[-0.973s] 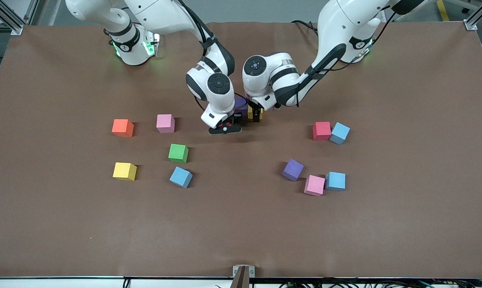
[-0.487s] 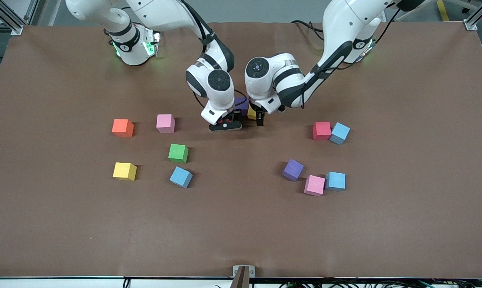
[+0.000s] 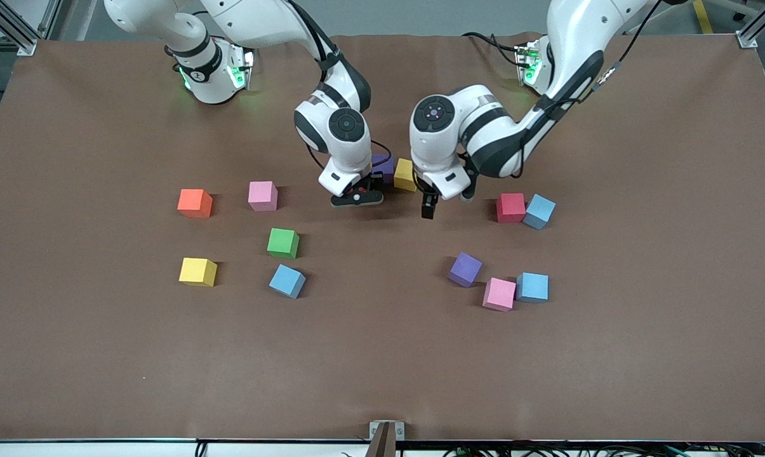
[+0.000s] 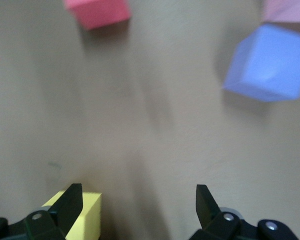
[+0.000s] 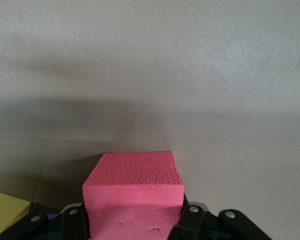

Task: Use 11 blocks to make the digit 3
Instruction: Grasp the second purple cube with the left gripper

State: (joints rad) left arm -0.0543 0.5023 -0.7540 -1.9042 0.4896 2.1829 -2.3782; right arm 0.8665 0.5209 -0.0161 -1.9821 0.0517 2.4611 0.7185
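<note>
Two matte foam cubes placed mid-worktop: purple cube (image 3: 383, 166) touching yellow cube (image 3: 405, 175). Right hand (image 3: 357, 198) clamps a red-pink foam cube (image 5: 133, 192) beside them. Left hand (image 3: 428, 208), fingers apart, empty, over bare worktop (image 3: 382, 355). Remaining blocks scattered; most of the 3 unbuilt.

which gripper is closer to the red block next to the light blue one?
Left. The left gripper hangs open a few block widths from the red block; the right gripper, clamping a pink block, is farther off.

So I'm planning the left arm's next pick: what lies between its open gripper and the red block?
Nothing. In the front view the left gripper and the red block are separated only by bare brown table; the left wrist view shows the same.
</note>
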